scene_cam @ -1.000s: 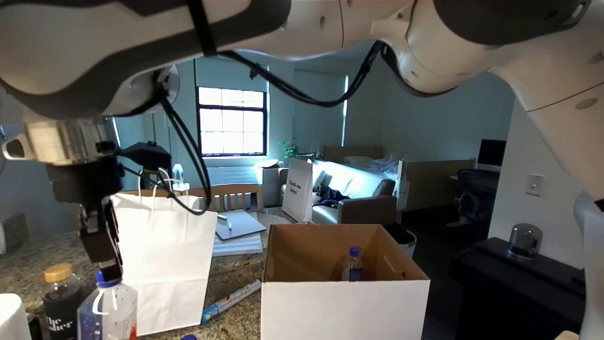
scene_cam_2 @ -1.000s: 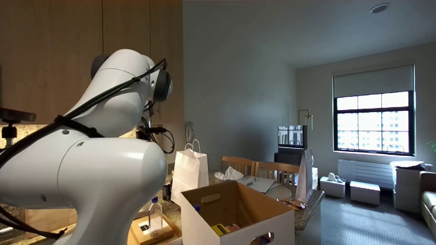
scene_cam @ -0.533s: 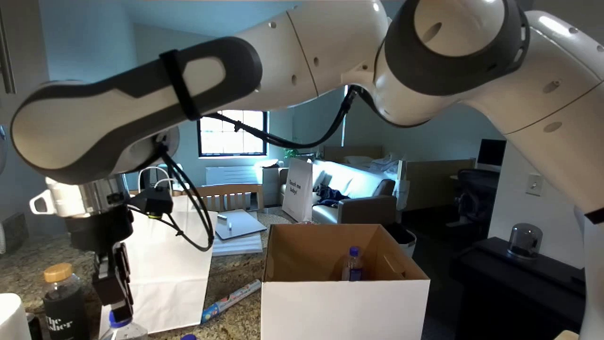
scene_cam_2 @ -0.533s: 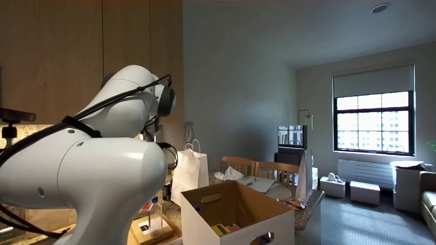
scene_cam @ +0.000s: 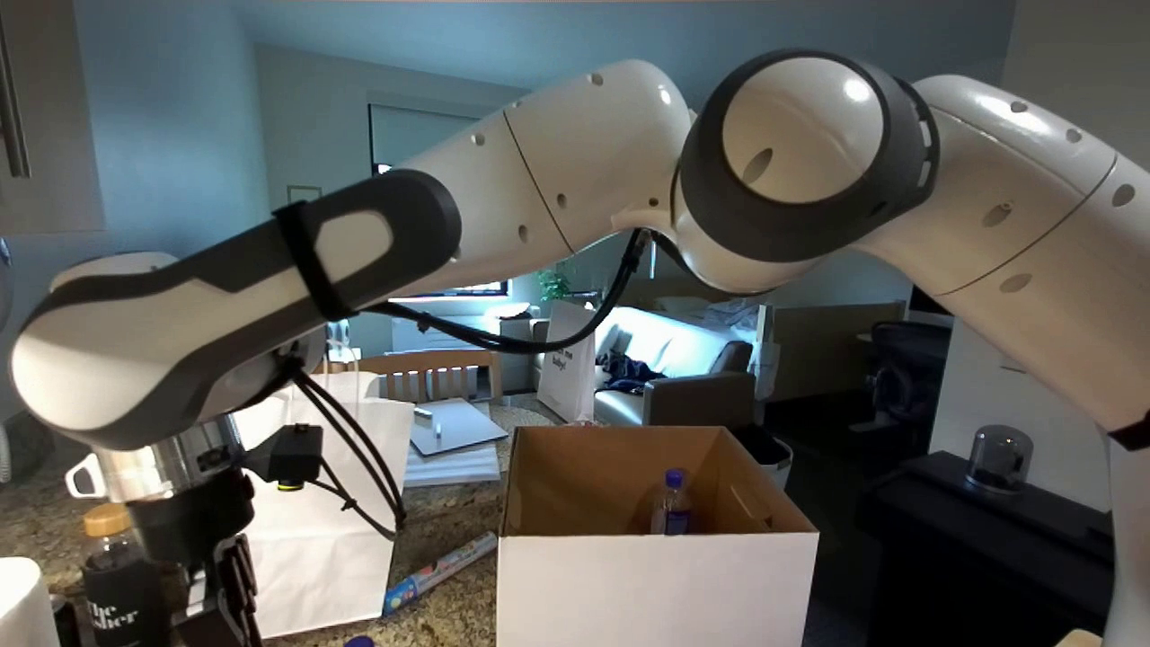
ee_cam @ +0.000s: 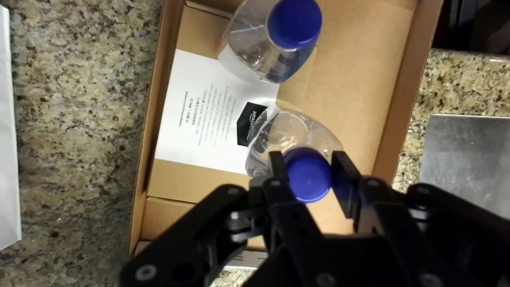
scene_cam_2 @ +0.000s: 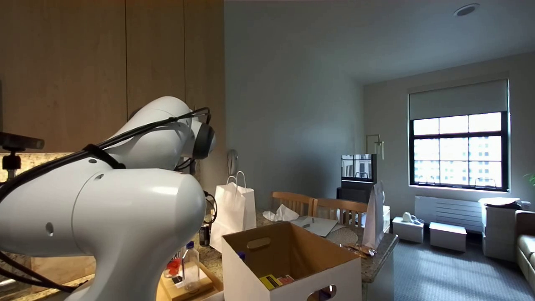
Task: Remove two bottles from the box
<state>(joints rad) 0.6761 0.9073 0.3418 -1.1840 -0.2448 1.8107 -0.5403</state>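
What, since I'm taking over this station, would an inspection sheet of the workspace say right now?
Surface: speckled stone counter.
Job's things: the box with one bottle inside; another bottle in a shallow cardboard tray; held bottle over or in that tray, contact unclear.
Clutter: handled white paper bag, printed tube, tan-lidded flask.
Grippers: the gripper is shut on the held bottle's cap.
Cables: black cables strapped along the arm, with hanging loops.
Surroundings: sofa, wooden chair, window.
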